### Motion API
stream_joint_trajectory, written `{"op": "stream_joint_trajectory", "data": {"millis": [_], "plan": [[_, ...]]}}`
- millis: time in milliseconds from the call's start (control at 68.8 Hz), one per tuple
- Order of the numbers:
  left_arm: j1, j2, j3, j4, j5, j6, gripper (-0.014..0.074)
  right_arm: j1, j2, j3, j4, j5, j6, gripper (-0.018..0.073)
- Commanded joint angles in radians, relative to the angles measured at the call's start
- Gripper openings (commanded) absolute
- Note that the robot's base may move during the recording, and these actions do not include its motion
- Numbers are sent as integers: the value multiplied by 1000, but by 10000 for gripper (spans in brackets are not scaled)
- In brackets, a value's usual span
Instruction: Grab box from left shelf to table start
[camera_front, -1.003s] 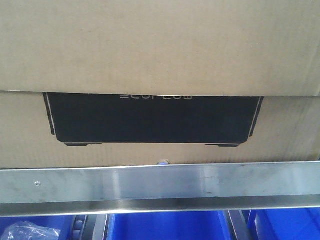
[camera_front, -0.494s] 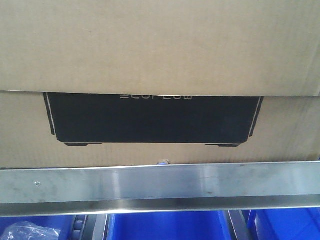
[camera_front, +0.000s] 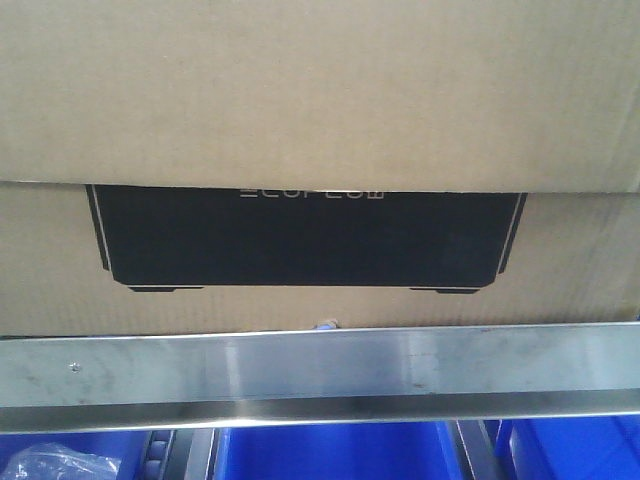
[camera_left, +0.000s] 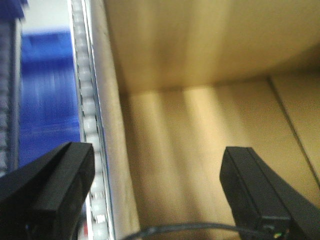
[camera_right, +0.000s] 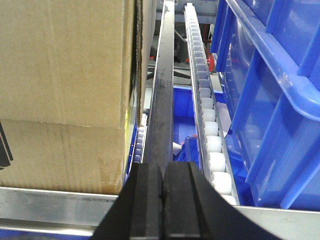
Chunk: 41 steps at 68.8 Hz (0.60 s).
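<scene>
The box (camera_front: 320, 90) is brown cardboard with a black printed panel (camera_front: 300, 235). It fills the front view and sits on the left shelf behind its steel front rail (camera_front: 320, 365). In the left wrist view my left gripper (camera_left: 157, 152) is open. One of its fingers (camera_left: 60, 185) is over the white roller track (camera_left: 87, 115) and the other is over the box (camera_left: 200, 100). In the right wrist view my right gripper (camera_right: 162, 172) is shut on nothing, just right of the box (camera_right: 65, 75) at the front rail (camera_right: 50, 202). The table is out of view.
Blue bins (camera_front: 330, 452) sit below the rail, one holding a clear plastic bag (camera_front: 50, 465). A dark divider rail (camera_right: 162, 100) and a roller track (camera_right: 205, 105) run beside the box. Tall blue bins (camera_right: 270, 90) crowd the right. Another blue bin (camera_left: 47, 90) lies left of the box.
</scene>
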Motion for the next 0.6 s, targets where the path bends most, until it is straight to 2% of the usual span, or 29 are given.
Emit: {"op": "stream_joint_trajectory", "data": {"millis": [0,174,378,581], "plan": [[8,46,-83,-4,15,-35,425,-2,-8,-1,1,-95,-7,58],[29,167,-208,4,156,-46,424,-2,-8,-1,1,-95,-7,58],[29,265,-314,66,258,-48,424,-2,-8,-1,1,-95,-7,58],[29,340,-363,82,339,-57,424,-2,-8,-1,1,-109,-7,58]]}}
